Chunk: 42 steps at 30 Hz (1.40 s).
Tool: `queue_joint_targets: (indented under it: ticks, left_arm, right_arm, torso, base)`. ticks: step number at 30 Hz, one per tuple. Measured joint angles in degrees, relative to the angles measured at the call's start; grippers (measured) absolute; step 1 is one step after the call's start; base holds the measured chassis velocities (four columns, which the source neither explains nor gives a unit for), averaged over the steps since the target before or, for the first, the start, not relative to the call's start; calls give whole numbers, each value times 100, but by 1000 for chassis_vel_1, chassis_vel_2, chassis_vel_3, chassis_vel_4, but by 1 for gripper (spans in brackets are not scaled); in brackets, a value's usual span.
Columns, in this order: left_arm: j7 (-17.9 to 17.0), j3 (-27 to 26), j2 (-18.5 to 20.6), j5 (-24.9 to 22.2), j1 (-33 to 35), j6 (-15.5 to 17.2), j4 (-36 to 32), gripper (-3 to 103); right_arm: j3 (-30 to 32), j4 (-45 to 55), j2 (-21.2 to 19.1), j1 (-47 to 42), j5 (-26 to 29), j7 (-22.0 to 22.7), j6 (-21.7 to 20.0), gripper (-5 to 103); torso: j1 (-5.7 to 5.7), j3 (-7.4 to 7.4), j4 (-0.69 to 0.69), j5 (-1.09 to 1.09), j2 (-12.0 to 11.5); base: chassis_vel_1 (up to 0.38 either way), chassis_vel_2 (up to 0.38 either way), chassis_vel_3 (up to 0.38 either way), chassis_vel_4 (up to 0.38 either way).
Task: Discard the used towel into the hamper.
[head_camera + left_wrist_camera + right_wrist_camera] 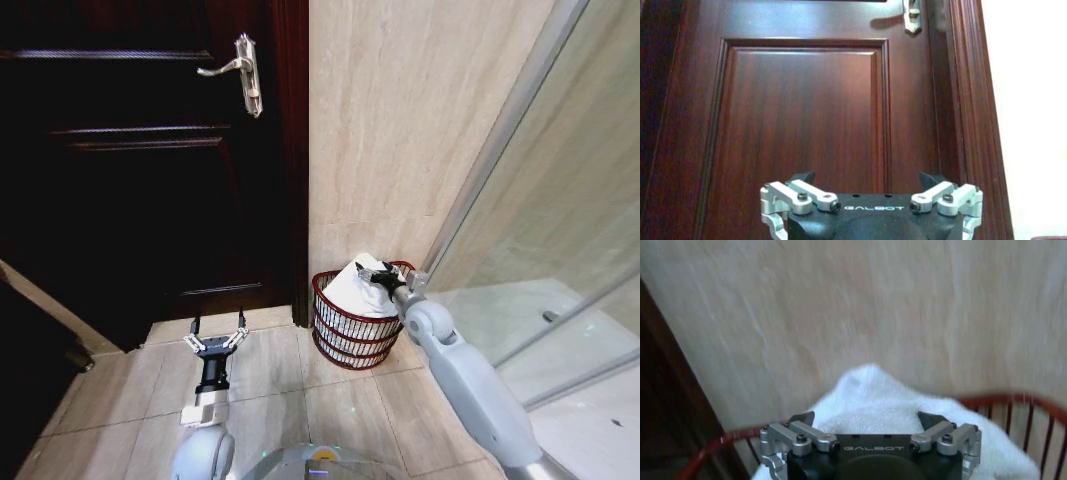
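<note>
Over the hamper [352,325] by the tiled wall, your right gripper [377,278] hung spread open above the white towel [358,291] heaped inside; your left gripper [218,330] waited open facing the door [140,150].

White towel [362,290], dark red ribbed hamper [345,335].

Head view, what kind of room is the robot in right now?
Probably a bathroom. A glass shower partition stands on the right, beige stone-look tiles cover the wall, and a white towel sits in a small round dark red wire hamper beside a dark wooden door.
</note>
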Motion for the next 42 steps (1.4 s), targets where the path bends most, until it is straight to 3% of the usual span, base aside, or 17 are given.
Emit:
queue_joint_targets:
  ticks: [6, 8, 9, 13, 14, 16, 20, 26, 30, 42]
  left_arm:
    - [6, -123, -34, -44, 59, -115, 39, 100]
    - [12, -176, -30, -65, 73, -156, 78, 100]
    - [12, -176, -30, -65, 73, -156, 78, 100]
    - [48, -225, -7, -120, 97, -165, 52, 100]
    - [48, -225, -7, -120, 97, -165, 52, 100]
    - [102, -241, 1, -168, 101, -164, 19, 100]
    - [118, -238, 4, -180, 110, -121, -45, 100]
    - [126, -211, 52, -207, 194, 100, -244, 100]
    - [136, -246, 152, -201, 275, 247, -379, 100]
    - [157, -233, 208, -192, 374, 455, -599, 100]
  right_arm:
    - [-42, -139, -185, 107, 735, 37, -493, 100]
    - [-75, -106, -208, 214, 1263, 296, -848, 100]
    - [-75, -106, -208, 214, 1263, 296, -848, 100]
    - [-309, -31, -330, 516, 2202, 940, -1350, 100]
    - [-309, -31, -330, 516, 2202, 940, -1350, 100]
    - [-522, -37, -411, 806, 3083, 1570, -1434, 100]
    - [-777, -78, -540, 1044, 3767, 2076, -1434, 100]
    - [-943, -153, -487, 1116, 4088, 2417, -1434, 100]
    - [-1022, -343, -242, 1152, 4186, 2535, -1419, 100]
    - [-1099, -988, 40, 1194, 4254, 2506, -1377, 100]
  torso:
    - [0, 0, -1, -1, 0]
    - [0, -1, -1, -1, 0]
    - [0, -1, -1, -1, 0]
    - [0, -1, 0, -1, 0]
    - [0, -1, 0, -1, 0]
    - [0, -1, 0, -1, 0]
    - [0, -1, 1, -2, -1]
    - [0, -1, -1, -2, -1]
    - [0, -1, 0, -2, -1]
    - [0, -2, 0, -2, 0]
  base:
    - [0, 0, 0, 0]
    - [0, 0, 0, 0]
    - [0, 0, 0, 0]
    - [0, 0, 0, 0]
    - [0, 0, 0, 0]
    - [0, 0, 0, 0]
    - [0, 0, 0, 0]
    - [0, 0, 0, 0]
    - [0, 0, 0, 0]
    - [0, 0, 0, 0]
